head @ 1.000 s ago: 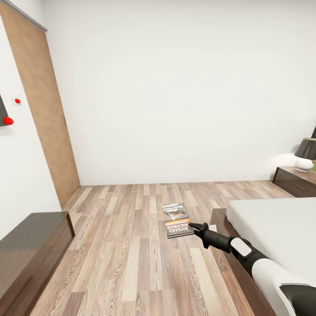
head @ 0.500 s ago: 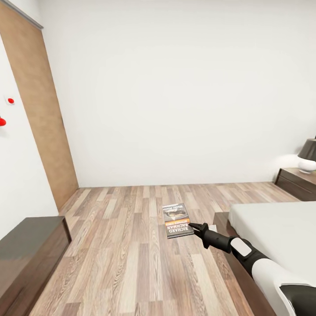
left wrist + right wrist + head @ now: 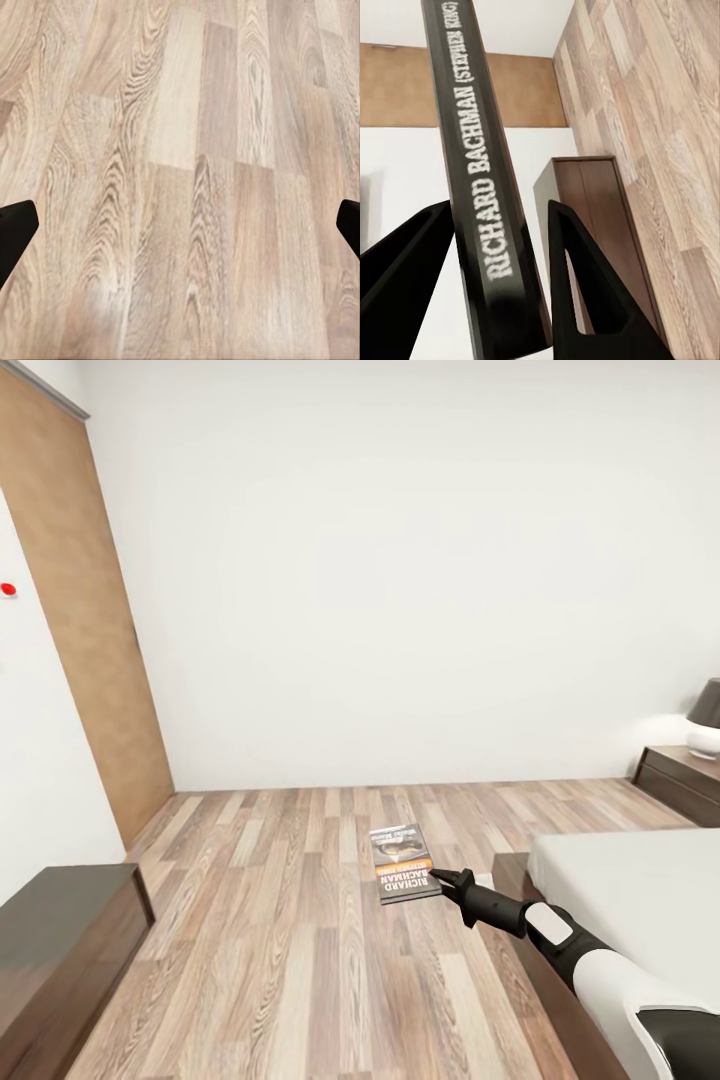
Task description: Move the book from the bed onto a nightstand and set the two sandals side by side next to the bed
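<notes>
One arm carries it: your right gripper (image 3: pixel 441 877) is clamped on the book (image 3: pixel 403 862), held flat over the floor, pointing away. The nightstand (image 3: pixel 685 780) lies far right, past the bed (image 3: pixel 630 900). Left gripper (image 3: pixel 180 225) gapes, empty.

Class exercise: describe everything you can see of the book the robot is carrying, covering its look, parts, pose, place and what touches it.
The book is a thin paperback with a dark cover, a picture on its front and "RICHARD BACHMAN" in white beside an orange band. Its black spine, seen from the right wrist, carries the same name in white letters. It is held roughly flat, cover up, in the air above the wooden floor, just off the corner of the bed. The right gripper pinches one edge between its black fingers; nothing else touches it.
</notes>
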Tool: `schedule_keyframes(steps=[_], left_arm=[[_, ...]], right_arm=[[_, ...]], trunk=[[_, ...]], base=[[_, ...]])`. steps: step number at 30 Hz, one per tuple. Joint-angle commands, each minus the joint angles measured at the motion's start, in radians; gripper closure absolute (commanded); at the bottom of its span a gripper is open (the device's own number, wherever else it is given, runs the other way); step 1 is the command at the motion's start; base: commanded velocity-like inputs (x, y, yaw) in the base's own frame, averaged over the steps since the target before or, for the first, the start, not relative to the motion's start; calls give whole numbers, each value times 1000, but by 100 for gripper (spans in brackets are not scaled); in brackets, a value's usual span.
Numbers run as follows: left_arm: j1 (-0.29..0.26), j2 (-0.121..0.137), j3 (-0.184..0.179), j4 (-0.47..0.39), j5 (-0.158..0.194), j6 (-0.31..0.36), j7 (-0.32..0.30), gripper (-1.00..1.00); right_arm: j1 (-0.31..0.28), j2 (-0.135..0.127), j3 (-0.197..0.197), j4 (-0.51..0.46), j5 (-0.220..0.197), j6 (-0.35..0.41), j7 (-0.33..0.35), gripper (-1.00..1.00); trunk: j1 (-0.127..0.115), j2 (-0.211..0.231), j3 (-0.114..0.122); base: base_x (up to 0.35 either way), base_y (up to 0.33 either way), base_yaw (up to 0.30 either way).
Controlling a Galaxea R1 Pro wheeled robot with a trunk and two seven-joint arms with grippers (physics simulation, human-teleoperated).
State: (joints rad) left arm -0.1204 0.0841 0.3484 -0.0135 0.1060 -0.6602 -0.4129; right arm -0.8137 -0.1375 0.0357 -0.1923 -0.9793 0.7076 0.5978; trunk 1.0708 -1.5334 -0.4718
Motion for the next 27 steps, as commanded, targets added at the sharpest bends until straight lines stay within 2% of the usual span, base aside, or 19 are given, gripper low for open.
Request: schedule_keyframes(steps=[1,27], left_arm=[[-1,0,1,1,11,1,-10,-100],[-1,0,1,1,11,1,-10,-100]], right_arm=[[-1,-1,0,0,-10,6,2,100],[-1,-3,-2,1,-10,6,-2,100]], trunk=[[0,-1,-1],[0,-1,-1]], base=[[175,0,0],[175,0,0]])
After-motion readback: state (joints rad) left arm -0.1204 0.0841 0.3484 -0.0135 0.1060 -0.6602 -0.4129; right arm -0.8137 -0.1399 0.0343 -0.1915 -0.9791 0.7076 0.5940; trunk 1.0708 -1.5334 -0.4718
